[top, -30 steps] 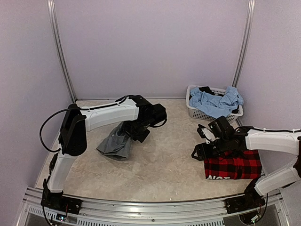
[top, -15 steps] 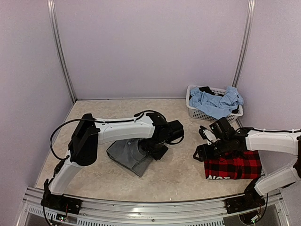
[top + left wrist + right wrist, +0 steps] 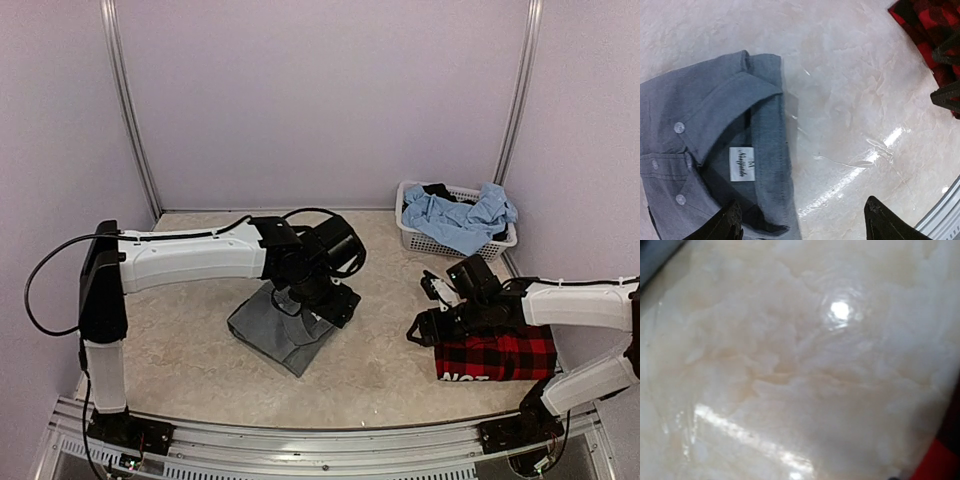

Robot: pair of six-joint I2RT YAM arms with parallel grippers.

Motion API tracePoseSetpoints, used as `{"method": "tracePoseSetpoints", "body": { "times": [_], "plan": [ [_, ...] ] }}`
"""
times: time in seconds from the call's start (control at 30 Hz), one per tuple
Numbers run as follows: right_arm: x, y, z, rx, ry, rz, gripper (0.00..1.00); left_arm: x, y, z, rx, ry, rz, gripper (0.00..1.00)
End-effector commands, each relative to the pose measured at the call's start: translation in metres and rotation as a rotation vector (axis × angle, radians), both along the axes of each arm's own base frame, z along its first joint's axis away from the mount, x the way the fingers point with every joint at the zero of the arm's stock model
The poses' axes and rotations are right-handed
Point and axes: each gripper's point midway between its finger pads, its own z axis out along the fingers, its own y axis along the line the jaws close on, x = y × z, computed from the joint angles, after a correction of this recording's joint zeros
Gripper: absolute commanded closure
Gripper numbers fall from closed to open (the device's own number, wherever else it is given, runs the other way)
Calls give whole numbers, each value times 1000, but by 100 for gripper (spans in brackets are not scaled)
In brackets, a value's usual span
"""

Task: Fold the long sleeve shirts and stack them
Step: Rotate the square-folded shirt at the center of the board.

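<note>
Left gripper (image 3: pixel 802 220) spread over the edge of the grey shirt (image 3: pixel 705 125); right gripper (image 3: pixel 421 326), part open. Its arm partly hides the plaid shirt (image 3: pixel 497 357).

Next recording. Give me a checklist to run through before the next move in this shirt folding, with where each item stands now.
1. Nothing in the left tool: ok, fingers wide apart above the grey shirt.
2. Fold of the grey shirt: ok, compact, collar on top.
3. Fold of the plaid shirt: ok, though partly under the right arm.
4. Stack made: not ok, the shirts lie apart.
5. Opening of the right tool: part open.
</note>
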Motion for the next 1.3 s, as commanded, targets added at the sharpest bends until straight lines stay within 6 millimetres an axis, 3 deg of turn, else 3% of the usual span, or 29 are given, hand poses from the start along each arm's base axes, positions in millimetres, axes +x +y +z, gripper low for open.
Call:
{"method": "tracePoseSetpoints", "body": {
  "times": [0.0, 0.17, 0.33, 0.43, 0.53, 0.7, 0.9, 1.13, 1.27],
  "plan": [
    [2, 12, 10, 72, -28, 13, 29, 38, 32, 23, -177, -19, 97, 18],
    [2, 20, 9, 85, -22, 31, 30, 63, 91, 12, -302, 32, 234, 14],
    [2, 25, 7, 78, -16, 44, 30, 78, 146, -12, -349, 47, 378, 11],
    [3, 25, 8, 75, -18, 46, 30, 79, 173, -28, -333, 52, 443, 11],
    [2, 25, 8, 72, -18, 45, 30, 76, 185, -42, -341, 80, 468, 10],
    [0, 21, 5, 64, -13, 36, 30, 50, 172, -57, -461, 209, 407, 10],
    [-1, 18, 6, 55, -18, 29, 30, 7, 151, -54, -561, 305, 348, 9],
    [5, 13, 15, 13, -42, 16, 30, -71, 83, -34, -596, 351, 143, 8],
    [10, 10, 25, -6, -64, 7, 29, -102, 37, -40, -586, 402, 1, 9]
  ]
}}
